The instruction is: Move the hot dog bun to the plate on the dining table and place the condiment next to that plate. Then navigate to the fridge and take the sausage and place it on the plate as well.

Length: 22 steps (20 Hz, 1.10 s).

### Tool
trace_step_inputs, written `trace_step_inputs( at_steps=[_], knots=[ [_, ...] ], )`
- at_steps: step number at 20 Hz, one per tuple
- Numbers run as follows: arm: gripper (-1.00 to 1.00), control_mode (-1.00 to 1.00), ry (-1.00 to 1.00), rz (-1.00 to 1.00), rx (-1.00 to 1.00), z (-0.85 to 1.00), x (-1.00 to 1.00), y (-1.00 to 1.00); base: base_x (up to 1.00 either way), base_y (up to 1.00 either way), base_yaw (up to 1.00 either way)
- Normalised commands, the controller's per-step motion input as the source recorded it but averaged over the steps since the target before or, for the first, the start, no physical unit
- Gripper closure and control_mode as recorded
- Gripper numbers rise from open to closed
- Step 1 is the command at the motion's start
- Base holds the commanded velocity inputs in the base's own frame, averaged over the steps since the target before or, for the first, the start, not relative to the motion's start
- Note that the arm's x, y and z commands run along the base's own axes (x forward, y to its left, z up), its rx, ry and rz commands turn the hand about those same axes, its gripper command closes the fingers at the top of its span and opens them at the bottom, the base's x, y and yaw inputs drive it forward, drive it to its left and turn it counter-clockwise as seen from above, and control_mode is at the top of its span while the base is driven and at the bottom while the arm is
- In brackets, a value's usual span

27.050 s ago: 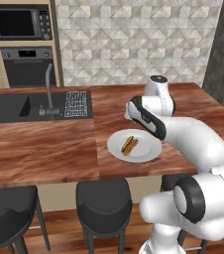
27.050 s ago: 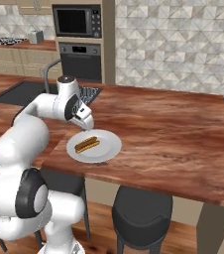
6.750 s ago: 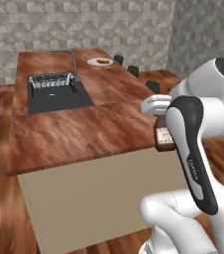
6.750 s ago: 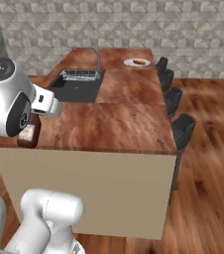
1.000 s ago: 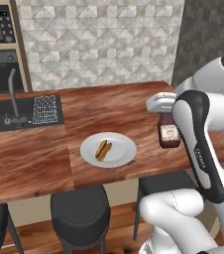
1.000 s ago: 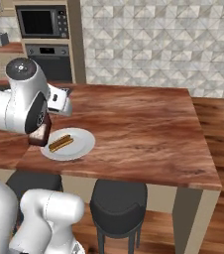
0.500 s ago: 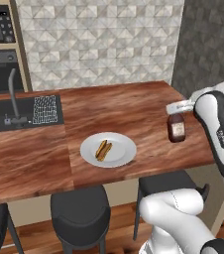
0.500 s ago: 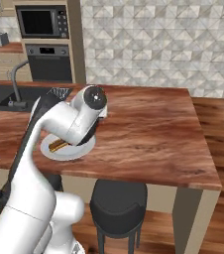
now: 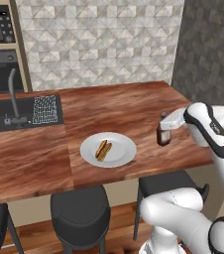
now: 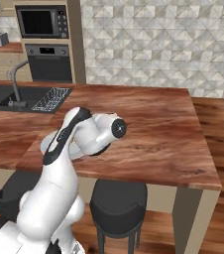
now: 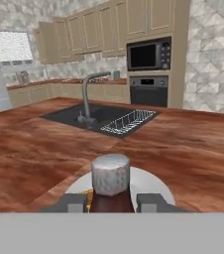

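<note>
The gripper (image 11: 112, 202) grasps the condiment (image 9: 163, 135) upright just right of the plate (image 9: 124, 146), which holds the hot dog bun (image 9: 103, 150)

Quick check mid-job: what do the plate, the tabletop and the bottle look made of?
Plate: plain glossy white, probably ceramic. Dining table: reddish-brown with visible wood grain, polished wood or veneer. Condiment: dark maroon body, glass or plastic, unclear; its cap looks dull grey.

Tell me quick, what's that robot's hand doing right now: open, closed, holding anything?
Gripper: jaws closed on the condiment, holding it upright over the dining table, beside the plate.
</note>
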Motion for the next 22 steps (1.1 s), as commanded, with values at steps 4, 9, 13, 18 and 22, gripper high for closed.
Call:
trace_step_inputs(
  at_steps=[4,9,13,18,22],
  knots=[
    [1.00,-1.00,0.00,0.20,0.00,-0.43,0.81,-0.15,0.00,0.00,0.00],
    [1.00,-1.00,0.00,0.20,0.00,-0.43,0.64,-0.18,0.00,0.00,0.00],
    [1.00,-1.00,0.00,0.15,0.00,-0.44,0.53,-0.34,0.00,0.00,0.00],
    [1.00,-1.00,-0.05,0.16,0.04,-0.22,0.11,-0.10,0.00,0.00,0.00],
    [1.00,-1.00,-0.06,0.14,0.11,-0.17,0.00,0.00,0.00,0.00,0.00]
  ],
)
